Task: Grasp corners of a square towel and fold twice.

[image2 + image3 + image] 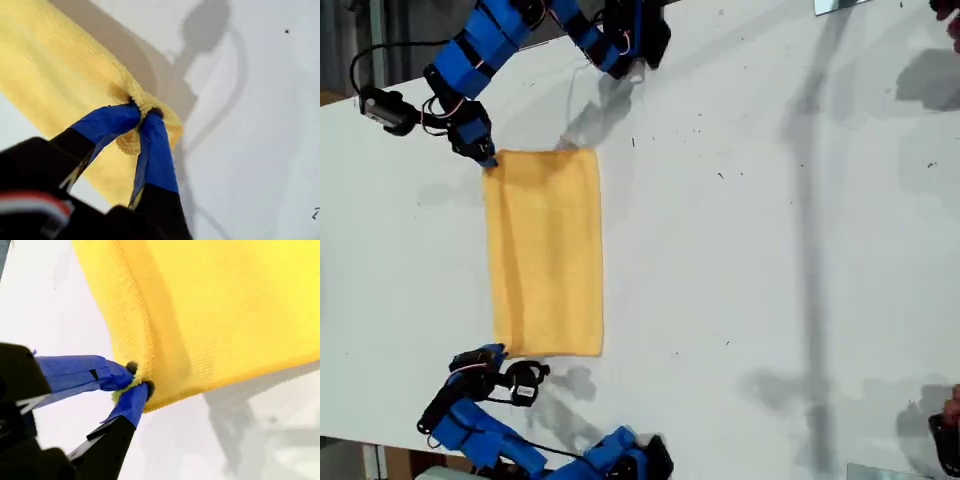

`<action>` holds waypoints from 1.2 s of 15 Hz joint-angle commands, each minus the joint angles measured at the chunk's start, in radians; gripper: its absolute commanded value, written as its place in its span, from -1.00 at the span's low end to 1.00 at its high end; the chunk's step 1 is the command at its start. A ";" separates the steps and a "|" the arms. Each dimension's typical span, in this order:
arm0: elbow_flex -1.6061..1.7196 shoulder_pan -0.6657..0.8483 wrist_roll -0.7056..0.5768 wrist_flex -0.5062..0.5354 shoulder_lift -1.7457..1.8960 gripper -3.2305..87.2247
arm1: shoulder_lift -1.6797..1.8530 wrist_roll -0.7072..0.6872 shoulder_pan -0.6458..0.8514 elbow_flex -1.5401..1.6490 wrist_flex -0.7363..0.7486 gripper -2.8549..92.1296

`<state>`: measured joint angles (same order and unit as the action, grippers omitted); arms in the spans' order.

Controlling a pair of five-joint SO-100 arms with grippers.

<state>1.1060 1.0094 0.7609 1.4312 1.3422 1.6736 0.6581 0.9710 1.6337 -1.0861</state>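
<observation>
- The first tool (143, 111) has two tapered fingers (107, 124) wrapped in smooth blue tape, and they are clamped together on a bunched, rounded corner (169, 126) of the towel (60, 65).
- There the fuzzy yellow-orange pile puckers into a small lump around the tips, and the rest of the cloth runs away as a flat band.
- The second tool (137, 378), also taped blue over black plastic, is pinched shut on another corner (150, 396). A small tuft of cloth is squeezed between its tips.
- A stitched hem ridge runs along the cloth's edge beside that grip, and the weave shows fine ribbing.
- In the exterior view the towel (545, 250) is a long rectangle with its left edge held up off the matte white tabletop (770, 250), toward that view's left.
- One blue-and-black arm (470, 60) reaches it from the top of the exterior view and another arm (490, 430) from the bottom. Each meets a corner on the rectangle's left side in that view.
- The tabletop bears small dark specks and soft grey shadows.
</observation>
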 commanded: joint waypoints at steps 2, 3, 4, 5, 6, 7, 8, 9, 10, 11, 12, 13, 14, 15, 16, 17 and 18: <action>0.063 0.086 -0.038 -0.186 -0.083 -0.93 | -0.069 -0.031 0.015 0.057 0.149 -0.94; 0.057 0.086 -0.046 -0.187 -0.101 -0.93 | -0.066 -0.034 0.015 0.067 0.143 -0.94; 0.075 0.074 -0.057 -0.179 -0.098 -0.93 | -0.058 -0.037 0.018 0.084 0.129 -0.94; 0.135 0.051 -0.066 -0.175 -0.052 -0.93 | -0.054 -0.046 0.000 0.071 0.072 -0.94; 0.224 0.020 -0.066 -0.187 0.040 -0.93 | -0.005 -0.051 -0.034 0.089 0.028 -0.94; 0.301 -0.005 -0.055 -0.189 0.129 -0.93 | 0.078 -0.049 -0.063 0.150 0.014 -0.94; 0.377 -0.026 -0.052 -0.189 0.198 -0.93 | 0.156 -0.034 -0.084 0.218 0.002 -0.94; 0.476 -0.051 -0.046 -0.219 0.261 -0.93 | 0.218 -0.012 -0.107 0.276 -0.018 -0.94; 0.584 -0.072 -0.038 -0.273 0.316 -0.93 | 0.268 0.009 -0.140 0.330 -0.026 -0.94; 0.653 -0.089 -0.025 -0.301 0.347 -0.93 | 0.307 0.032 -0.178 0.379 -0.026 -0.94; 0.695 -0.107 -0.015 -0.311 0.365 -0.93 | 0.331 0.054 -0.212 0.416 -0.026 -0.94; 0.733 -0.123 -0.005 -0.331 0.380 -0.93 | 0.344 0.072 -0.239 0.442 -0.026 -0.94; 0.752 -0.138 -0.005 -0.341 0.382 -0.93 | 0.353 0.081 -0.256 0.465 -0.021 -0.94; 0.765 -0.143 -0.003 -0.350 0.379 -0.93 | 0.357 0.091 -0.259 0.483 -0.018 -0.94; 0.782 -0.146 0.000 -0.357 0.383 -0.93 | 0.376 0.098 -0.261 0.511 -0.011 -0.94; 0.813 -0.160 0.011 -0.370 0.405 -0.93 | 0.403 0.110 -0.264 0.541 -0.006 -0.94; 0.857 -0.175 0.034 -0.387 0.428 -0.93 | 0.434 0.126 -0.268 0.577 0.002 -0.94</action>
<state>1.9374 0.8544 0.7655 1.0584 1.7089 2.0448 0.7685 0.7102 2.1967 -1.0891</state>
